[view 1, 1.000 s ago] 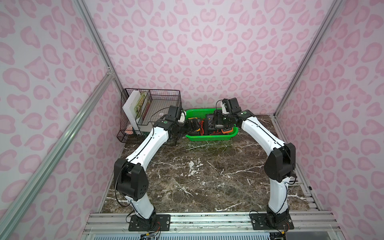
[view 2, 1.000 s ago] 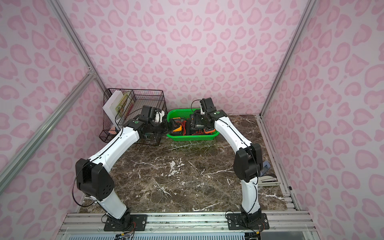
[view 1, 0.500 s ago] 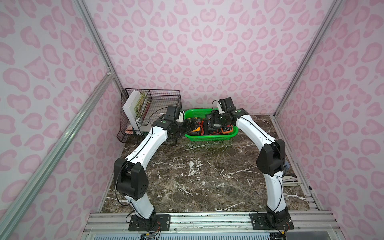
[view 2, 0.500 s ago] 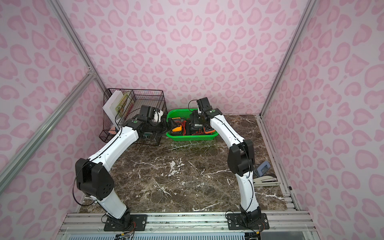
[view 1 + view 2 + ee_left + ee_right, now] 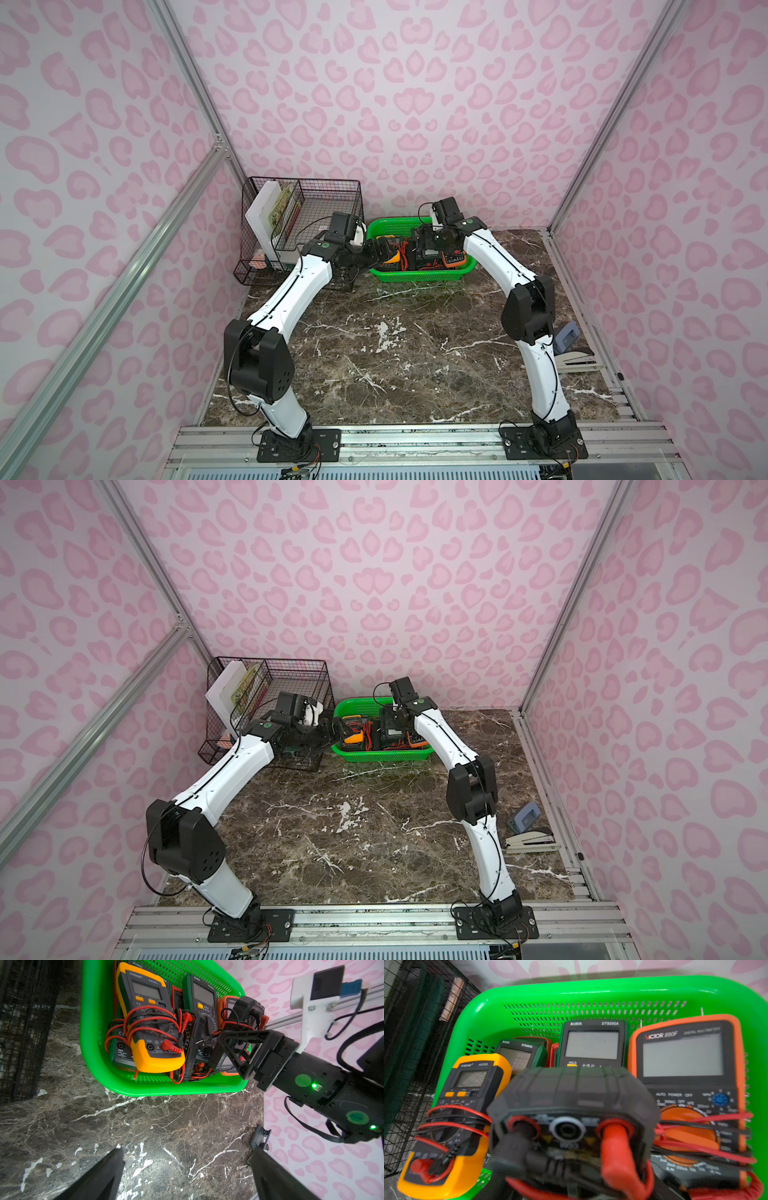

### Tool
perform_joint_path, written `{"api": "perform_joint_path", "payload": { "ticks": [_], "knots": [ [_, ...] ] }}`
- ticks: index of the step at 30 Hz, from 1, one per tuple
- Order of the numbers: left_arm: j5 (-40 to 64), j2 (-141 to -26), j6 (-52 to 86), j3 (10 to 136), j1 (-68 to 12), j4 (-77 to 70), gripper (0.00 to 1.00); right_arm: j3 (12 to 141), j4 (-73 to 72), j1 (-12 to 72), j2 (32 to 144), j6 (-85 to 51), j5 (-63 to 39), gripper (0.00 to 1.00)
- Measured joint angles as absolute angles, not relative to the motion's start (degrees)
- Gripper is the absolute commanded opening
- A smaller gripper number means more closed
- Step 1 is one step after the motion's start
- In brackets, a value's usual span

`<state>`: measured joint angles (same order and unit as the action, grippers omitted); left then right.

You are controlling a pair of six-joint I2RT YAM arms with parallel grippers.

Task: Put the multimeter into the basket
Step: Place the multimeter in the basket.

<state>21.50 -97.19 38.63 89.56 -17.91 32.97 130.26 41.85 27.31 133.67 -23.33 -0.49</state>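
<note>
The bright green basket (image 5: 395,224) (image 5: 355,704) stands at the back of the marble table and holds several multimeters wrapped in red and black leads. My right gripper (image 5: 220,1049) is shut on a black multimeter (image 5: 248,1009) (image 5: 571,1095), held just above the ones in the basket's middle. That multimeter fills the lower centre of the right wrist view, blurred, and hides the fingers there. My left gripper (image 5: 187,1159) hangs open and holds nothing over the bare table by the basket's left end; in a top view the left gripper (image 5: 380,251) is just left of the basket.
In the basket lie a yellow meter (image 5: 149,1022), a green meter (image 5: 202,1001) and an orange meter (image 5: 685,1064). A black wire rack (image 5: 303,216) with books stands left of the basket, behind my left arm. A stapler (image 5: 532,841) and a grey-blue object (image 5: 525,816) lie at the table's right edge.
My right arm's elbow has swung inward and the gripper with the black multimeter has shifted slightly left over the basket. The left arm has moved slightly left.
</note>
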Motion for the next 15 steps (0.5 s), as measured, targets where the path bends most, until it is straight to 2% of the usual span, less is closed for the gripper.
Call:
{"api": "perform_joint_path", "payload": {
  "ticks": [3,5,15],
  "knots": [
    [21.54,-97.17,38.63,89.47,-17.91,32.88,0.99,130.93,42.24,27.29,134.08,-23.33,-0.27,0.9],
    [21.63,-97.17,38.65,89.45,-17.91,32.82,0.99,131.0,42.76,27.24,134.19,-23.31,-0.16,0.93],
    [21.43,-96.44,38.65,89.45,-17.91,32.62,0.99,131.02,44.07,26.98,132.11,-23.0,0.43,0.99]
  ]
}}
